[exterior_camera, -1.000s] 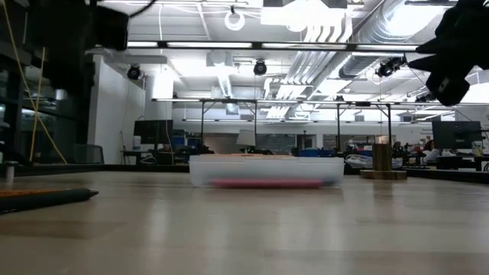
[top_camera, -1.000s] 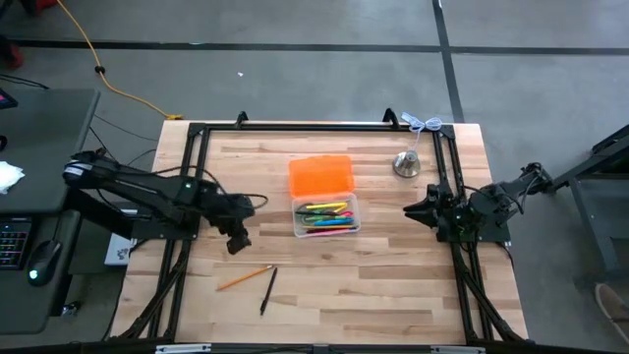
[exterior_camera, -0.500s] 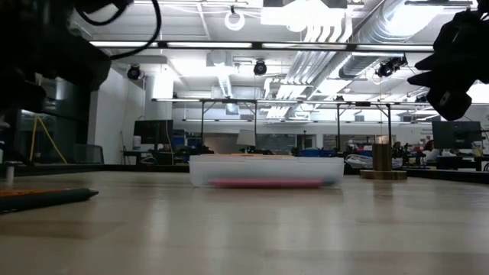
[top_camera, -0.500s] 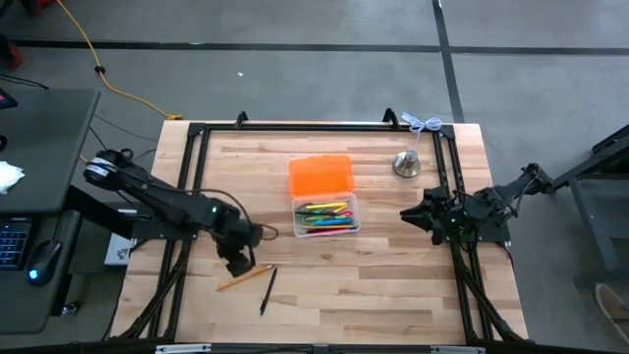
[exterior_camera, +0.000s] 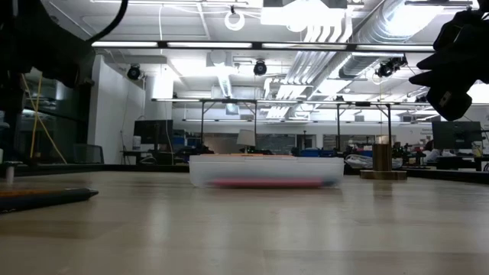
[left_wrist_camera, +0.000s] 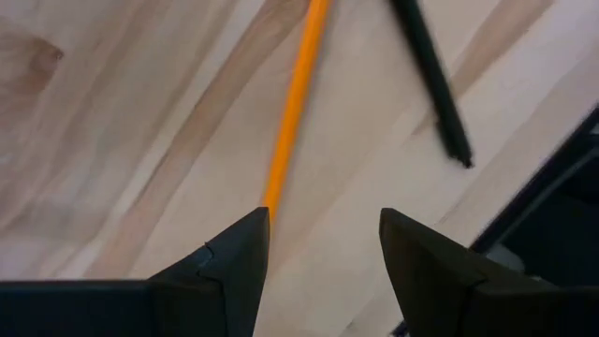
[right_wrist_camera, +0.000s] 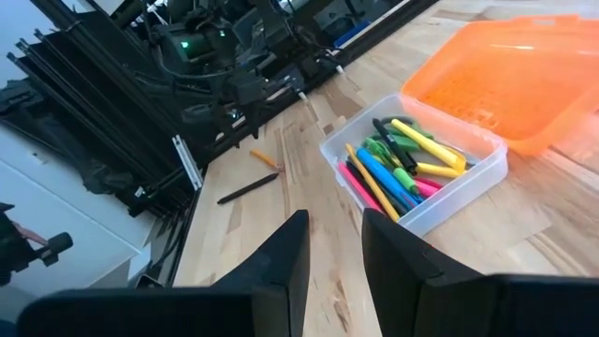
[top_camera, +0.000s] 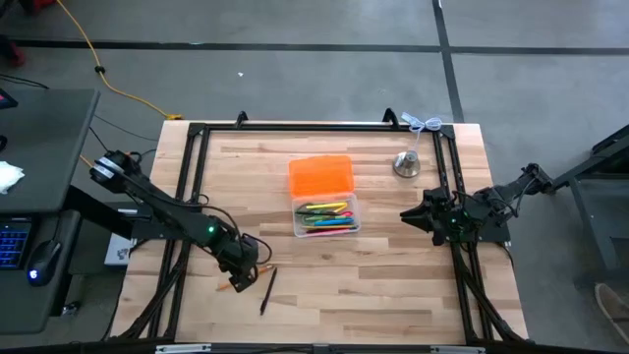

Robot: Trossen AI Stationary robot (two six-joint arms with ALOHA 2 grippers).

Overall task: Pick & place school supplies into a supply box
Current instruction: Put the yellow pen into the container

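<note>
Fingers spread wide on the left gripper [left_wrist_camera: 318, 248], low over the orange pencil [left_wrist_camera: 295, 103], black pen [left_wrist_camera: 430, 80] just beside it. Best to centre the pencil between the tips before closing; it sits off toward one finger. Supply box [top_camera: 326, 218] waits open mid-table. Right gripper [top_camera: 408, 214] hovers, fingers slightly apart.

left claw [left_wrist_camera: 323, 248]: fingers apart, low over wooden table [left_wrist_camera: 112, 140] | orange pencil [left_wrist_camera: 292, 108] ahead | black pen [left_wrist_camera: 432, 80] beside it
</note>
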